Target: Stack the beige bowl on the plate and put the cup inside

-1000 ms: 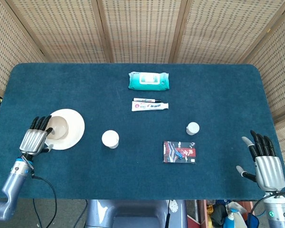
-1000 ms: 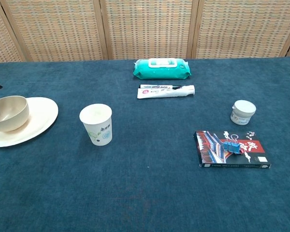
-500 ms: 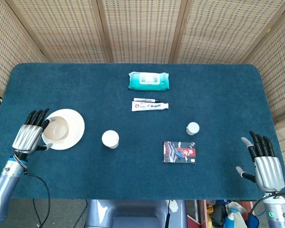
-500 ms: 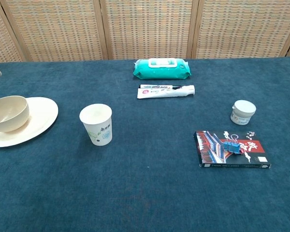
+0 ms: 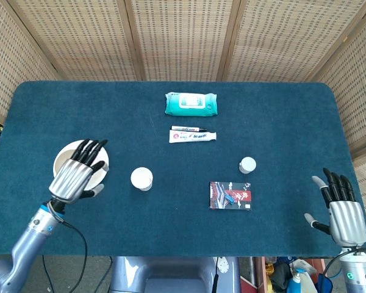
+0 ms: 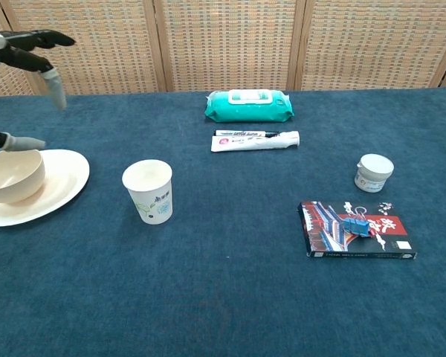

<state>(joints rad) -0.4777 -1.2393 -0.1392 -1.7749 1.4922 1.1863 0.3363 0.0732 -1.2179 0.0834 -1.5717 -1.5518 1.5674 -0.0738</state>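
Hovering our left hand [image 5: 76,174] above the plate [image 6: 63,182], fingers spread, holding nothing; it's hiding most of the beige bowl [image 6: 12,174] from overhead. Bowl's sitting on the plate, cup [image 6: 148,190] just beside. Right hand [image 5: 343,210] open, empty, well apart.

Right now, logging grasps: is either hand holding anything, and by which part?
Nothing is held. The left hand hovers open above the plate; the right hand is open and empty.

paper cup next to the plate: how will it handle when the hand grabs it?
The cup looks like thin paper and seems empty, so probably light and easy to crush under firm fingers. It is tall with a narrower base, so a sideways nudge may tip it. The left hand is nearest, open above the plate.
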